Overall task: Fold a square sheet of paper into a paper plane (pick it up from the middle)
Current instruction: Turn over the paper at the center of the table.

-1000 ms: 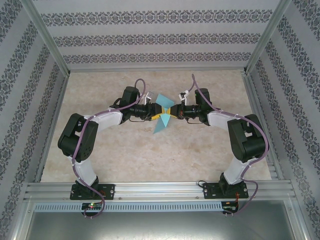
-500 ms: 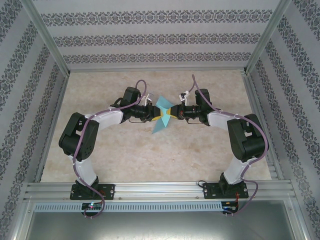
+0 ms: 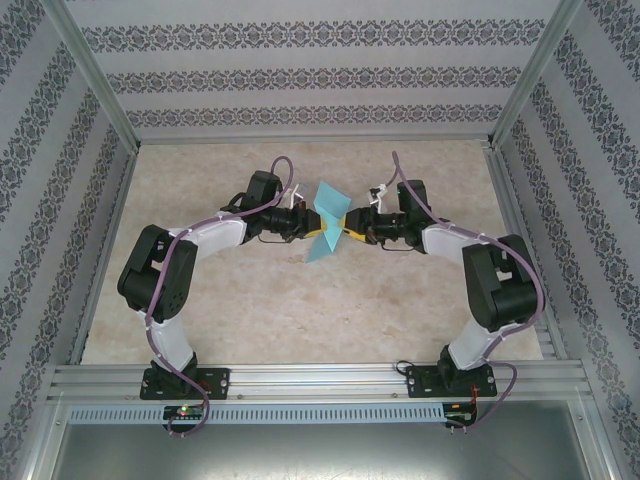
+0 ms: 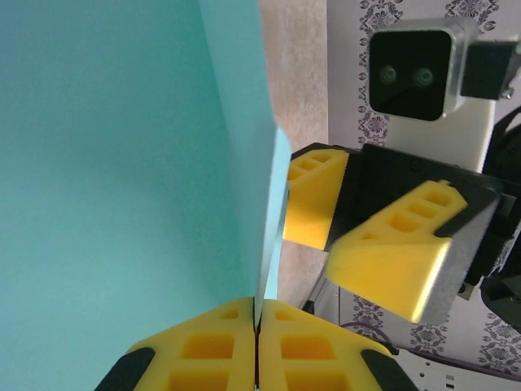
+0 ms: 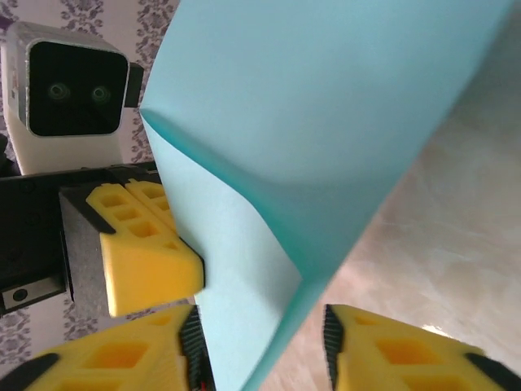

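Partly folded square sheet of paper (image 3: 320,248), turquoise, held above the middle of the table (image 3: 300,320). The left gripper (image 4: 256,314), jaws closed tight on the sheet's edge, is the sole grip. The right gripper (image 5: 260,326), jaws parted, straddles the fold without pinching. Risk: the thin sheet may sag or pivot in a single pinch, skewing the crease.

Left hand (image 4: 256,326) clamped the paper (image 4: 106,163); right hand (image 5: 260,330) opened.

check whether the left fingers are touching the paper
Touching. The left wrist view shows the left fingers shut with the paper pinched between them.
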